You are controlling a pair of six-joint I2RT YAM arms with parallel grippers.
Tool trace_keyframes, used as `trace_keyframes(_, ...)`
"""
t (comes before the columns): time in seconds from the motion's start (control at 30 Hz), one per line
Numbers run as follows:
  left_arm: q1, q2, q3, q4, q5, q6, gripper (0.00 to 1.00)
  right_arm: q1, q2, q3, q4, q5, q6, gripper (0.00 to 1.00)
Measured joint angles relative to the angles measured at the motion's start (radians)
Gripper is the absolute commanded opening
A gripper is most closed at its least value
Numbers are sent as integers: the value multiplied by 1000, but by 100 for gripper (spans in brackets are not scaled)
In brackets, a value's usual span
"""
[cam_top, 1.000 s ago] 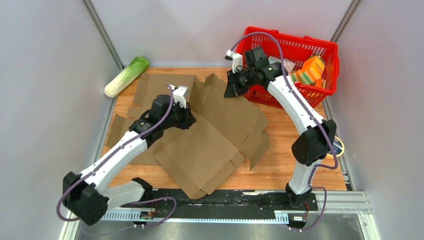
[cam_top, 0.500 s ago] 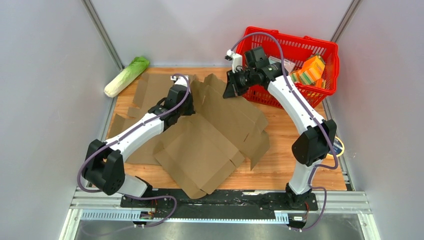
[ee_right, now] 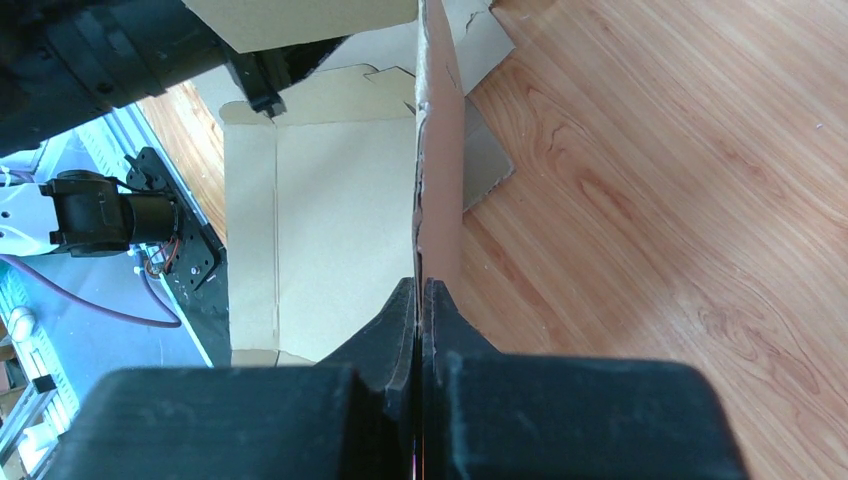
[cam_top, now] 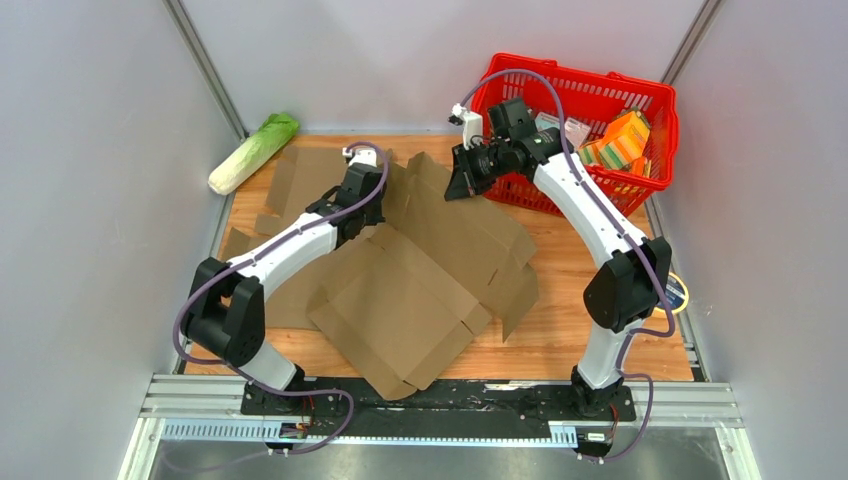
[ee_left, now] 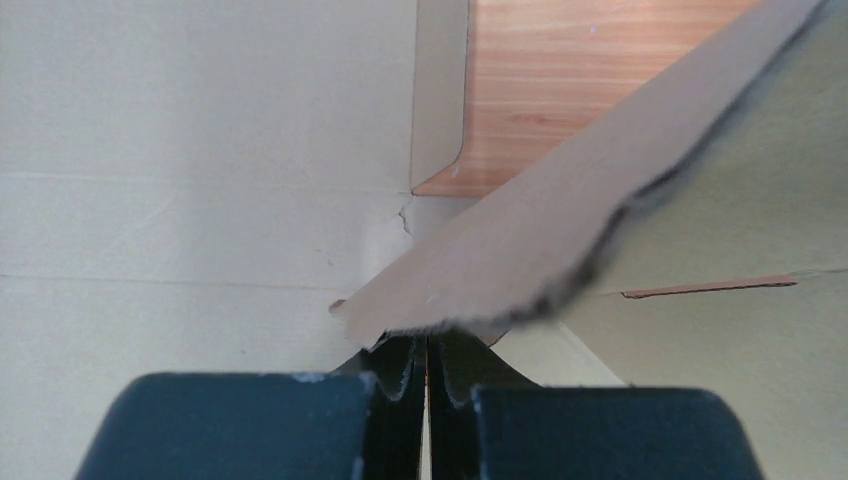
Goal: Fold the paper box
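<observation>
Paper box (cam_top: 410, 300), spread across the table's (cam_top: 600, 340) centre: my left gripper (ee_left: 428, 350), now out at its 11 o'clock, has just clenched at a flap edge (hold uncertain), while I pinch a raised panel at 1 o'clock with the right gripper (ee_right: 418, 300), so folding can likely begin.

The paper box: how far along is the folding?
Barely started. The paper box lies mostly flat, with no walls formed. In hand: the right end effector pinches one flap on edge; the left end effector is shut at the corner of a second flap, grip unclear. All the shaping and closing is left.
</observation>
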State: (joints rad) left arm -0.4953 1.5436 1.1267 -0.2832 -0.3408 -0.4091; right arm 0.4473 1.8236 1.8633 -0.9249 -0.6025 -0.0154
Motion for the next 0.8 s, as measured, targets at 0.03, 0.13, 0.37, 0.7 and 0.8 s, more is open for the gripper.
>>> trace_keyframes(0.03,0,10,-2,2,5,0,0,0,0,0,1,0,0,0)
trace_keyframes(0.13,0,36,-16,14,33,-1,0,0,0,0,2,-1,1,0)
trace_keyframes(0.37,-12,39,-108,78,114,-7,0,0,0,0,0,2,14,0)
trace_keyframes(0.7,-18,32,-182,219,209,-42,2,3,0,-9,10,4,39,0)
trace_keyframes(0.8,-21,-10,-258,305,233,-48,7,4,0,-15,20,8,43,0)
